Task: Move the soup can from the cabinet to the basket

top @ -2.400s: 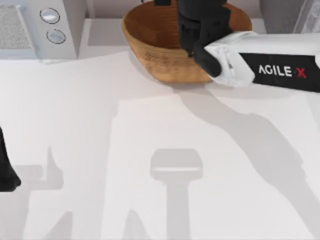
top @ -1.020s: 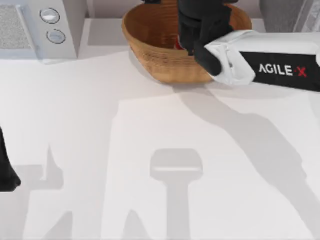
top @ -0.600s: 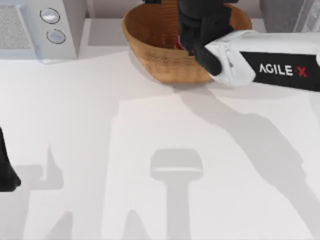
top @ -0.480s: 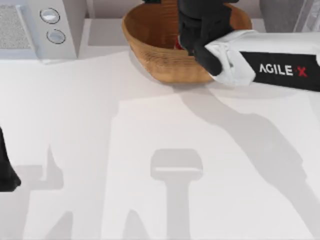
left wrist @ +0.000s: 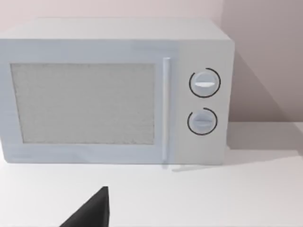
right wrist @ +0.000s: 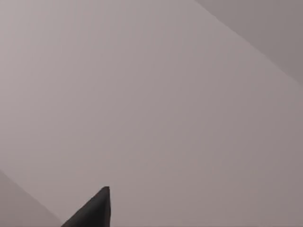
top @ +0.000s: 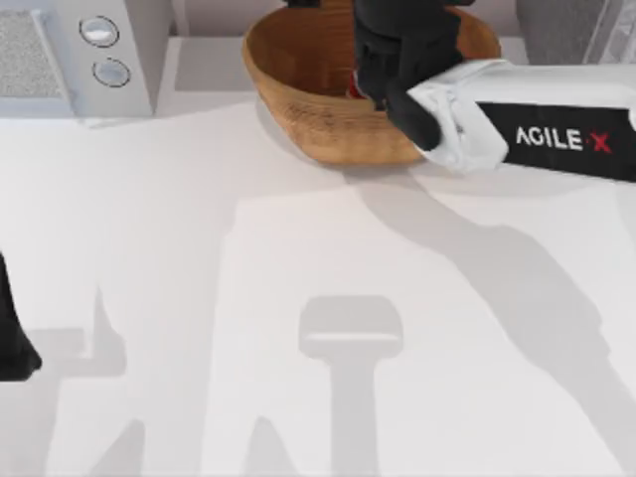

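Top view: the right arm reaches in from the table's right, and its right gripper [top: 383, 84] hangs down inside the basket [top: 298, 75] at the far edge. Just beside the gripper's black body, on the side facing the table's left, a sliver of red peeks out; I take that for the can [top: 354, 89], sitting low in the basket right under the fingers. Whether the gripper holds it or has let go, I cannot tell, since the wrist covers the fingers from above. The cabinet [top: 556, 25] stands behind the arm at the far right corner. The microwave [top: 70, 55] sits well off to the gripper's left. The left arm [top: 12, 338] is parked at the near left edge.

Left wrist view: the microwave [left wrist: 113, 90] faces the camera, and one dark fingertip of the left gripper [left wrist: 90, 213] shows; its state I cannot tell.

Right wrist view: plain grey wall, and one dark fingertip [right wrist: 90, 213] at the edge.

By my reckoning this is the drop-off step, nearly done. Next should come a clear release, if not already made, then a straight lift clear of the basket rim.
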Robot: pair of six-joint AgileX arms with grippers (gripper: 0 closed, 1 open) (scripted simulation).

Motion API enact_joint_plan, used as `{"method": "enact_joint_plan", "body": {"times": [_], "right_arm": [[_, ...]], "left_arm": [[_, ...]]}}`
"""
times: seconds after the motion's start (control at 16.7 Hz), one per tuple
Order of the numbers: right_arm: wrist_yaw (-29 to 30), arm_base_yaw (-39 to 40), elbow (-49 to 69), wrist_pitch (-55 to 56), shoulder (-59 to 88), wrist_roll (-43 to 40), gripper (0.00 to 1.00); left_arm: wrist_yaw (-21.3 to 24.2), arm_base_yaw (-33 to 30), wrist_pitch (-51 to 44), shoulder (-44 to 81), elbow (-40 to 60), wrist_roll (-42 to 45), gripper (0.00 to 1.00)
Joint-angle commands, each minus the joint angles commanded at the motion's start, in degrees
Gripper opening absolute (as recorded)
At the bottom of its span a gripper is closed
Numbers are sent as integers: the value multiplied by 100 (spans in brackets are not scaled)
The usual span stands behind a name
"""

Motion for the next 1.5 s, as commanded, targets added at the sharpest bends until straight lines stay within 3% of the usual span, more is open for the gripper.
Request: {"method": "enact_joint_plan", "body": {"times": [0.42,1.02,1.5], "right_arm": [[-707,-850,-1457,-947,-1674,-6,100],[-2349,-2646,-5628,-2887,-8053,-37,100],[-3326,-3320,-8513,-3440,-11955,-86,100]], "left_arm": [[0,0,0,0,0,0,100],[0,0,0,0,0,0,100],[0,0,0,0,0,0,100]]}}
